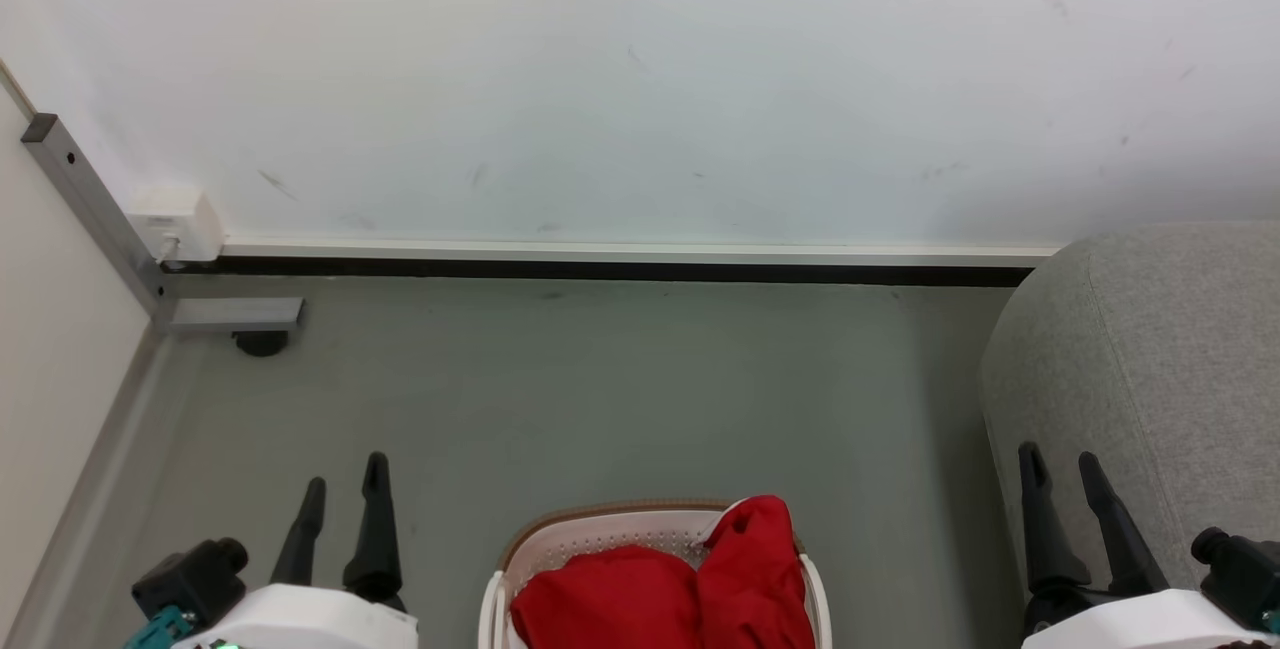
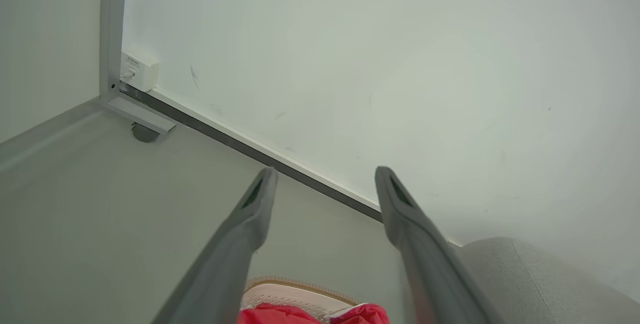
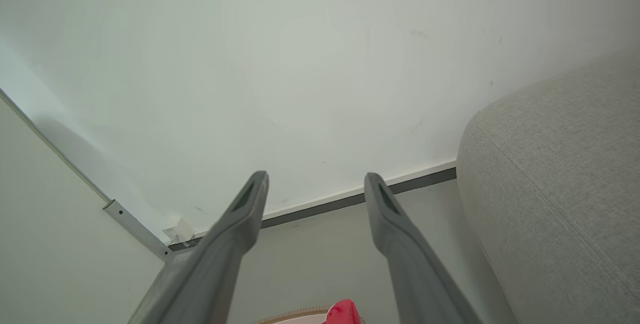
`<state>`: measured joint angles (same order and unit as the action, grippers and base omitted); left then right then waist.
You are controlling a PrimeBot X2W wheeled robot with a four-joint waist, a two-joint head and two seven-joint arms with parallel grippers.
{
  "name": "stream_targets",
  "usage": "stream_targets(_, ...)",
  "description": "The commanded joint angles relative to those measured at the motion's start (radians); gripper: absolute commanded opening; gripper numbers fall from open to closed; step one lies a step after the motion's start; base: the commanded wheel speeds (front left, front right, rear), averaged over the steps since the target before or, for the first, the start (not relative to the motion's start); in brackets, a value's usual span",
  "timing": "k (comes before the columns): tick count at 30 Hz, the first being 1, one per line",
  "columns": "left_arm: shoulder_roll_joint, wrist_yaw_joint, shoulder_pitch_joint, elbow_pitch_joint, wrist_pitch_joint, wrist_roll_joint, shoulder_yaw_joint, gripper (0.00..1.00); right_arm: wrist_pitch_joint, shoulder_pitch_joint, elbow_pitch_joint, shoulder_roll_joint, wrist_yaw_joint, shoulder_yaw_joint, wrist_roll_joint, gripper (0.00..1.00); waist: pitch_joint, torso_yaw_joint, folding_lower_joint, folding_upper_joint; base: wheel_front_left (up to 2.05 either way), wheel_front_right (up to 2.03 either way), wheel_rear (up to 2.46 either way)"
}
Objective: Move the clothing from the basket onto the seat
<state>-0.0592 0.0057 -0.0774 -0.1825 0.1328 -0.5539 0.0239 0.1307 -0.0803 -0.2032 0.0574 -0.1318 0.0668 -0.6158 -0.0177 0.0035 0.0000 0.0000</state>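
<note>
Clothing (image 1: 660, 594) heaped in basket (image 1: 580, 534) on floor (image 1: 600, 379), centred between the two pincers. Left pincer (image 1: 346, 469) and right pincer (image 1: 1058, 454) both spread wide, holding nothing. Seat (image 1: 1150, 379) stands just beside right pincer.

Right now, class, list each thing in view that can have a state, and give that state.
White perforated plastic basket, brown rim: upright on the floor, part full.
Red fabric clothing: heaped in the basket, one piece above its rim.
Light grey upholstered sofa: no clothing on the visible part.
Left gripper: open, holding nothing.
Right gripper: open, holding nothing.
</note>
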Motion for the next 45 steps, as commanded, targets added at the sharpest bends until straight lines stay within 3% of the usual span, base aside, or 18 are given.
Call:
stream_targets(1, -0.013, 0.006, -0.012, 0.004, 0.008, 0.038, 0.003, 1.00, 0.010, -0.022, 0.002, 0.002, 0.001, 0.005, 0.030, 1.00, 0.000, 0.000, 0.0000, 0.0000, 0.00, 0.00, 0.00)
stream_targets(14, -0.021, 0.028, -0.009, 0.011, 0.044, 0.167, 0.023, 1.00, 0.044, -0.028, -0.003, -0.002, 0.001, 0.025, 0.154, 1.00, -0.006, -0.005, 0.0000, 0.0000, 0.00, 0.00, 0.00)
stream_targets(45, -0.007, 0.017, -0.004, 0.038, 0.107, 0.416, 0.033, 1.00, 0.109, -0.023, 0.025, -0.006, 0.002, 0.048, 0.355, 1.00, -0.006, -0.009, 0.0000, 0.0000, 0.00, 0.00, 0.00)
